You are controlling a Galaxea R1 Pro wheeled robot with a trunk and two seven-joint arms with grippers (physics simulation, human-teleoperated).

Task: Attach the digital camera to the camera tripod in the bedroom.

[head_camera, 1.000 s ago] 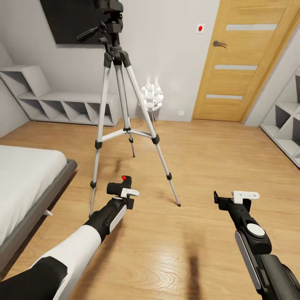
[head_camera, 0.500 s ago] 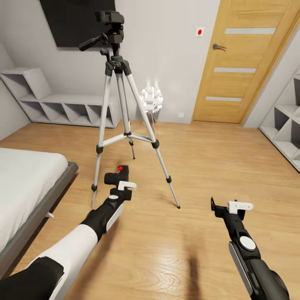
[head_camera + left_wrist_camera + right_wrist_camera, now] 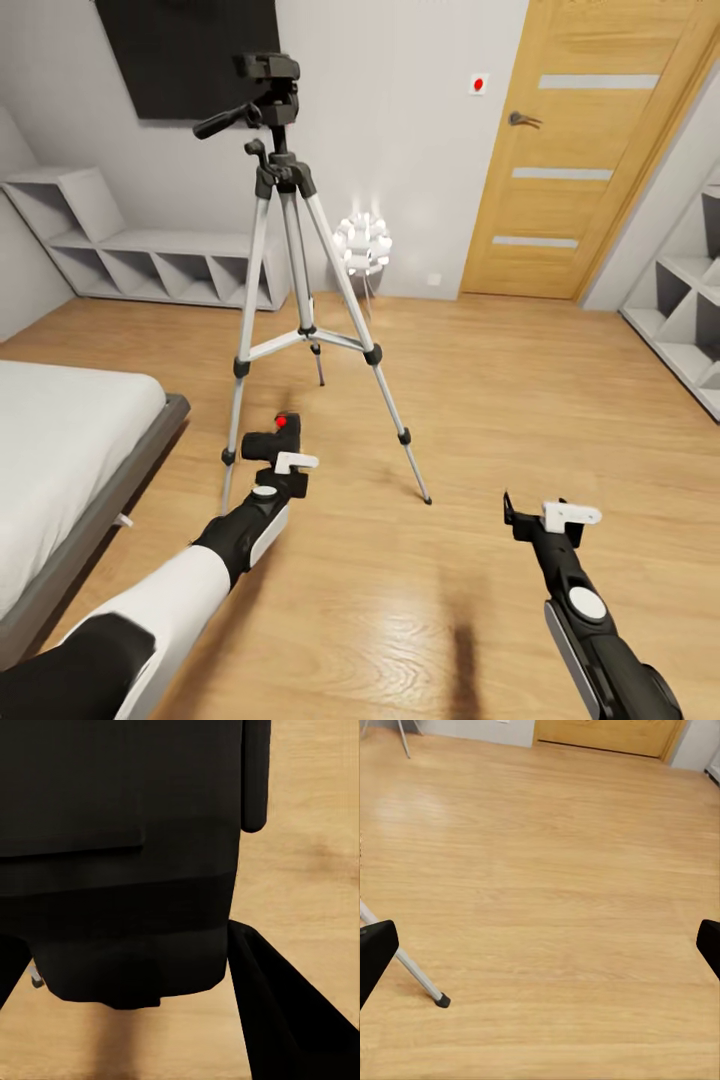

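Observation:
The camera tripod point(image 3: 300, 300) stands on the wood floor ahead, its black head and pan handle point(image 3: 262, 80) at the top with nothing mounted on it. My left gripper point(image 3: 273, 452) is shut on the digital camera point(image 3: 268, 441), a small black box with a red button on top. It holds the camera low, in front of the tripod's near left leg. In the left wrist view the camera's black body point(image 3: 120, 855) sits close between the fingers point(image 3: 289, 1020). My right gripper point(image 3: 542, 514) stands open and empty over bare floor, right of the tripod. The right wrist view shows a tripod foot point(image 3: 442, 1000).
A low grey-framed bed point(image 3: 70, 440) lies at the left. Low white shelving point(image 3: 150, 262) lines the back wall under a dark panel point(image 3: 185, 50). A glowing floor lamp point(image 3: 362, 240) stands behind the tripod. A wooden door point(image 3: 575, 150) and more shelves point(image 3: 690, 320) are at the right.
The head view has shifted, bringing the tripod's head fully into the picture. My right gripper sits lower and nearer. My left gripper still holds the camera, slightly further left.

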